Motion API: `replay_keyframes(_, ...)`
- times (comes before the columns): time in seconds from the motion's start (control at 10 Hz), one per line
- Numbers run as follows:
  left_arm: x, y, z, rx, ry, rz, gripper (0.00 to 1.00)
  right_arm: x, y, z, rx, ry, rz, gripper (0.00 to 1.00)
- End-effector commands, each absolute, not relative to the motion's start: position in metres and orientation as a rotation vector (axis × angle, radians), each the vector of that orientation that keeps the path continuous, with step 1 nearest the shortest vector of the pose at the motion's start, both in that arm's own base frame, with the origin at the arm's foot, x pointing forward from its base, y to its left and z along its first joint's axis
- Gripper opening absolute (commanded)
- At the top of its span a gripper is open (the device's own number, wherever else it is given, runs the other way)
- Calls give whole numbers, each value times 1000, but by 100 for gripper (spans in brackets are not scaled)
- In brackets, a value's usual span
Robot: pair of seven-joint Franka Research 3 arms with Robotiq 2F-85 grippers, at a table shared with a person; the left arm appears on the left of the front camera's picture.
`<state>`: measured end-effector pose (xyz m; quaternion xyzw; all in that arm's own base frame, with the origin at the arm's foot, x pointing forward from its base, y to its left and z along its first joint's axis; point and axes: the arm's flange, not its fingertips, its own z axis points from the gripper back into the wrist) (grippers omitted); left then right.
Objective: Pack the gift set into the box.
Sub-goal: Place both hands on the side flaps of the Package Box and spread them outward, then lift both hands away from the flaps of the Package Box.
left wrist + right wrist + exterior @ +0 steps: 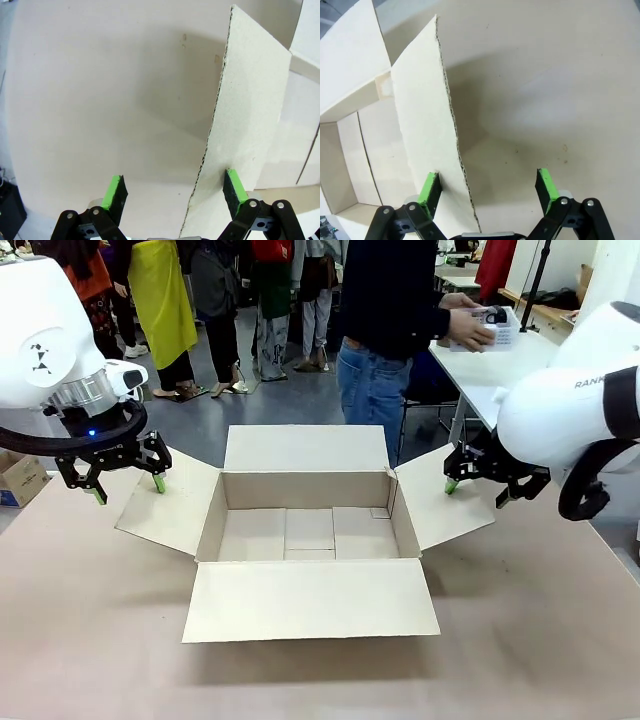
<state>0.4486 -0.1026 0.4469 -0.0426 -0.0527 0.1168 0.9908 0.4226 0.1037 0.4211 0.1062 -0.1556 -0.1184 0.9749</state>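
Beside box [305, 490], "RANK" on right arm [560, 415]

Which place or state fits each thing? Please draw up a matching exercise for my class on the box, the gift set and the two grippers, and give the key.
Things:
1. box
2. gift set
3. left gripper
4. right gripper

Places and states:
A. held in the person's hands, beyond the far side
B. open, astride the edge of the right flap
C. in the middle of the table, flaps spread, nothing inside
D. open, astride the edge of the left flap

Pairs: 1-C, 2-A, 3-D, 4-B.
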Motion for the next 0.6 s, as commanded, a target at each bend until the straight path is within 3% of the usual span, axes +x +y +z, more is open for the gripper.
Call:
replay_keyframes(0.0, 448, -102, 449, -69, -106, 242, 100, 424, 106, 429, 183, -308, -261, 100)
replay_keyframes(0.5, 448, -102, 449, -69, -106, 242, 100, 424, 106, 429, 183, -308, -261, 100)
